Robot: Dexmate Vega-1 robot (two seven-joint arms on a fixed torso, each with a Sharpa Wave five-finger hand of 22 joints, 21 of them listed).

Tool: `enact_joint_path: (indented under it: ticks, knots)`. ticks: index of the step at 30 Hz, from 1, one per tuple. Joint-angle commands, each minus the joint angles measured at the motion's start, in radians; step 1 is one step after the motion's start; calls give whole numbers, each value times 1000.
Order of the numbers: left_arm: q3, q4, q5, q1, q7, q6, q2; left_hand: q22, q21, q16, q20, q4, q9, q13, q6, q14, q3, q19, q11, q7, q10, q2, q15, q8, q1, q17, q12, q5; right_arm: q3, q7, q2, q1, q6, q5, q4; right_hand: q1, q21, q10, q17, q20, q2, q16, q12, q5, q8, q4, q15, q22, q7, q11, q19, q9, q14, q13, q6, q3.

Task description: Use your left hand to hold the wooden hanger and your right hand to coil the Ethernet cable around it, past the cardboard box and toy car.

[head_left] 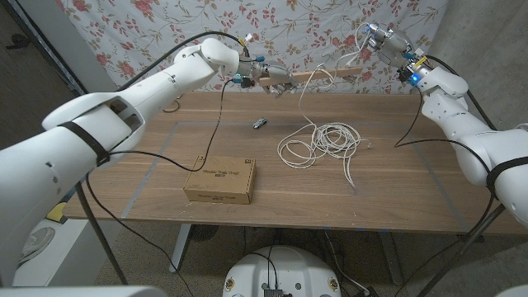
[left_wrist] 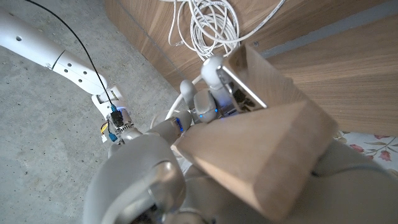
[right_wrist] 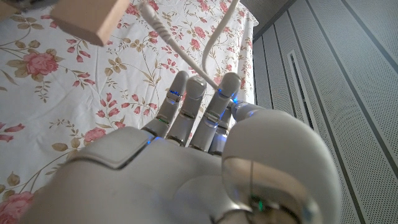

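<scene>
My left hand (head_left: 262, 78) grips one end of the wooden hanger (head_left: 330, 77) and holds it level above the table's far edge. The left wrist view shows that hand (left_wrist: 143, 180) wrapped around the hanger (left_wrist: 267, 155). My right hand (head_left: 386, 41) is raised past the hanger's other end and holds the white Ethernet cable (head_left: 326, 140). Most of the cable lies in a loose coil on the table, with one strand rising to the hanger. In the right wrist view the cable (right_wrist: 211, 43) runs between the fingers of my right hand (right_wrist: 186, 162), close to the hanger's tip (right_wrist: 87, 18).
A cardboard box (head_left: 220, 180) sits near the front of the wooden table (head_left: 412, 190). A small toy car (head_left: 260, 124) lies left of the coil, below my left hand. A floral curtain (head_left: 330, 25) hangs behind the table.
</scene>
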Motion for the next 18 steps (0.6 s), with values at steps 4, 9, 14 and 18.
enact_joint_path:
  ticks: [4, 9, 14, 18]
  knots:
    - [14, 61, 6, -22, -63, -34, -23, 1, 1, 3, 0, 0, 3, 2, 7, -2, 3, 6, -6, 8, 2, 8, 1, 5, 6, 1, 8, -5, -29, -34, 33, 81, -9, -56, 71, 2, 1, 3, 3, -14, 7, -3, 5, 9, 9, -4, -140, 3, -5, -4, 8, 4, 6, 3, 7, 11]
    - [7, 54, 3, -15, -59, -44, -16, 1, 0, 8, -1, 0, 3, 2, 7, -2, 2, 5, -5, 7, 0, 7, -1, 5, 6, 8, 7, -5, -58, -59, 36, 88, -18, -97, 88, 5, 1, 6, 3, -12, 7, -2, 1, 9, 9, -6, -140, 3, -3, -3, 9, 1, 7, -4, 7, 12]
    - [3, 60, -5, -13, -65, -55, -17, 1, 1, 8, 0, 0, 3, 2, 6, -1, 3, 6, -6, 7, 1, 7, 0, 5, 6, 8, 8, -5, -90, -93, 48, 107, -39, -142, 122, 5, 0, 6, 3, -13, 7, -2, -5, 9, 10, -8, -140, 3, -2, -5, 7, 2, 8, -14, 5, 13]
    - [0, 64, -8, -12, -67, -64, -19, 1, 1, 8, -1, 0, 2, 2, 7, -2, 3, 5, -5, 6, 0, 7, 0, 5, 6, 10, 7, -5, -110, -114, 54, 119, -50, -170, 132, 6, 1, 6, 3, -12, 7, -3, -7, 8, 6, -9, -139, 3, -2, -5, 9, -6, 8, -19, 8, 13]
